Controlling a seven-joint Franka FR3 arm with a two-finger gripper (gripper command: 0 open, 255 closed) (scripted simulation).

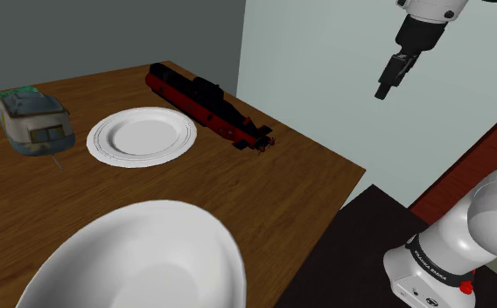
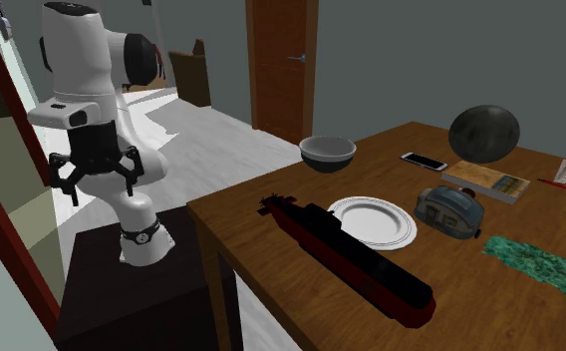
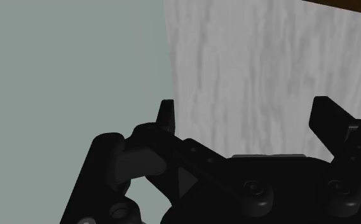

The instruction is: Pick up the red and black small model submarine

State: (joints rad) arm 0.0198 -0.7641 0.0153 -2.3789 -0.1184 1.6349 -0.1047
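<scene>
Red-and-black submarine (image 1: 205,107) lies just beside a white plate (image 1: 142,136), the gripper (image 1: 385,87) spread wide, well apart.

We see a white plate (image 1: 142,136) on a wooden table (image 1: 273,188), a bowl (image 2: 327,160) near its edge, and a phone (image 2: 424,161) beside a book (image 2: 485,180).

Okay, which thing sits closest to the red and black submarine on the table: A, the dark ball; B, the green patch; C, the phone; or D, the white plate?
D: the white plate lies right beside the submarine, while the phone, dark ball and green patch sit farther off.
</scene>
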